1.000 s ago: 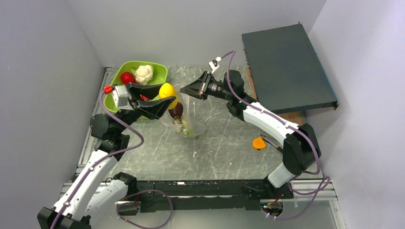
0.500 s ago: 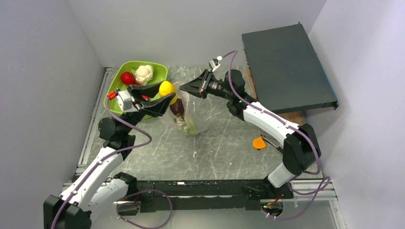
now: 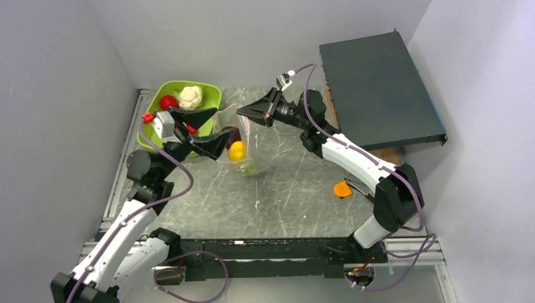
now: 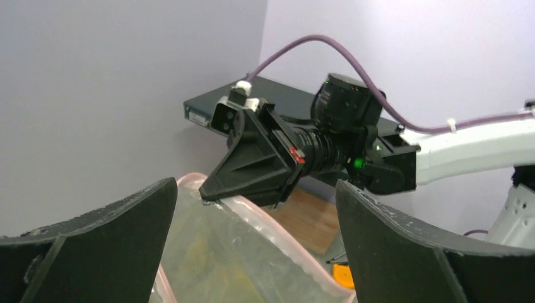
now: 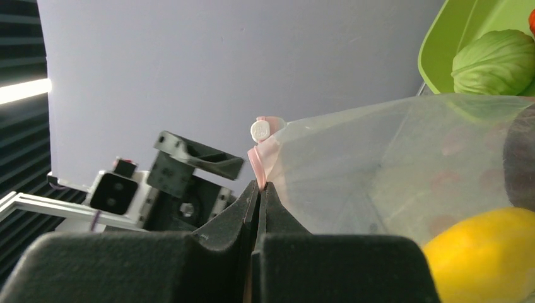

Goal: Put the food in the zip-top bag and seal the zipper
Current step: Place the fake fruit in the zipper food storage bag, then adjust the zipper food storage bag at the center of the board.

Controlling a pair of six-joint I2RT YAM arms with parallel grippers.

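Left gripper (image 3: 222,125) was spread wide and empty over the zip-top bag (image 3: 257,144), the yellow food (image 3: 236,151) lying inside, while its zipper (image 5: 258,158) was pinched by the right gripper (image 3: 241,116), which was best held high and steady

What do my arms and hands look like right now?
The left arm and right arm have white links, black joints and a purple cable along each. The left hand and right hand are matte black with broad wedge-shaped fingers. A red tab marks the left wrist.
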